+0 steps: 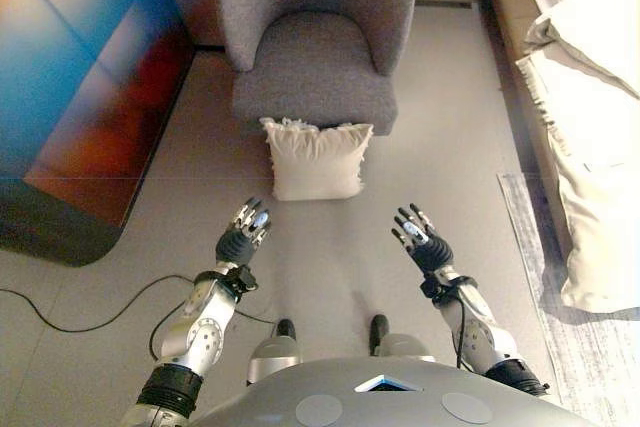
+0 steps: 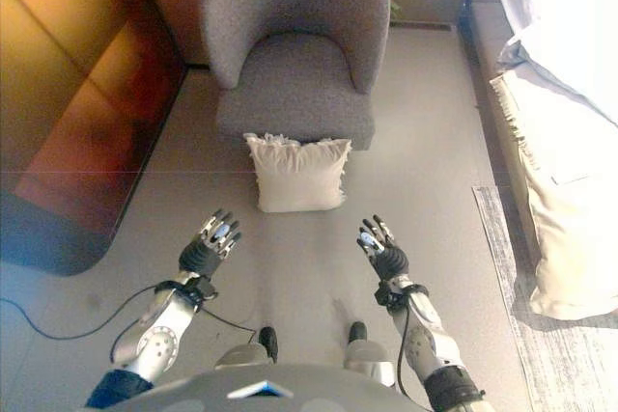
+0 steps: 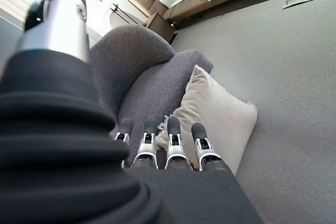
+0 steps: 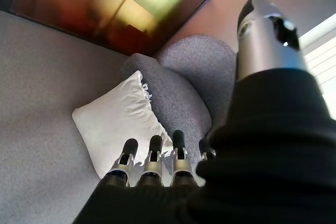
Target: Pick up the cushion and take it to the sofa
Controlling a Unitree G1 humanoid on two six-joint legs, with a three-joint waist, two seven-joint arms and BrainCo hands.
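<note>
Cushion [image 1: 316, 159] is standing on the floor [image 1: 330, 257], leaning against the grey armchair [image 1: 316, 47] front. Left robot hand [image 1: 243, 234] and right robot hand [image 1: 422, 240] are hovering near it, fingers spread, empty. Best to close in on both cushion sides evenly; sofa [image 1: 580, 97] is waiting just behind the cushion.

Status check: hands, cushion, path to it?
Left robot hand and right robot hand open, empty, short of the cushion. Cushion upright on the floor, leaning on the grey armchair. Nothing between hands and cushion.
</note>
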